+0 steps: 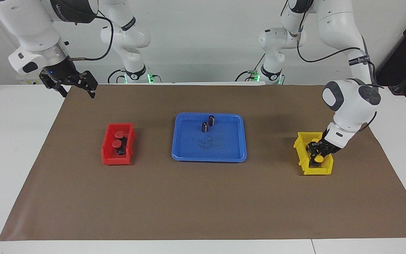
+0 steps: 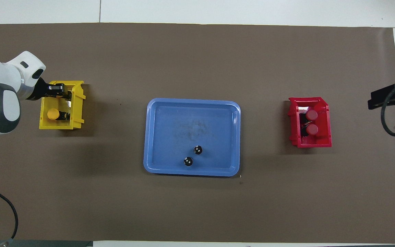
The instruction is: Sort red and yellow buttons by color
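The left gripper (image 1: 316, 151) sat down in the yellow bin (image 1: 303, 165) at middle right; whether its fingers were parted or clenched could not be told. One yellow button (image 1: 318, 159) lay beneath it. Both red buttons (image 1: 118, 139) lay in the red bin (image 1: 108, 155). This looked like the final drop; next, release and lift clear. The overhead view showed that button (image 2: 53, 114) apart from the fingers. The right gripper (image 1: 77, 84) waited, fingers spread, upper left. Two dark cylinders (image 1: 208, 123) stood in the blue tray (image 1: 189, 155).

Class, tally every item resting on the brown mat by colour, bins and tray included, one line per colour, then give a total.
Red: 3, the red bin and two red buttons in it.
Yellow: 2, the yellow bin and one yellow button visible in it; a second cannot be confirmed under the left gripper.
Blue: 1, the tray.
Dark: 2 cylinders in the tray.
Total: 8
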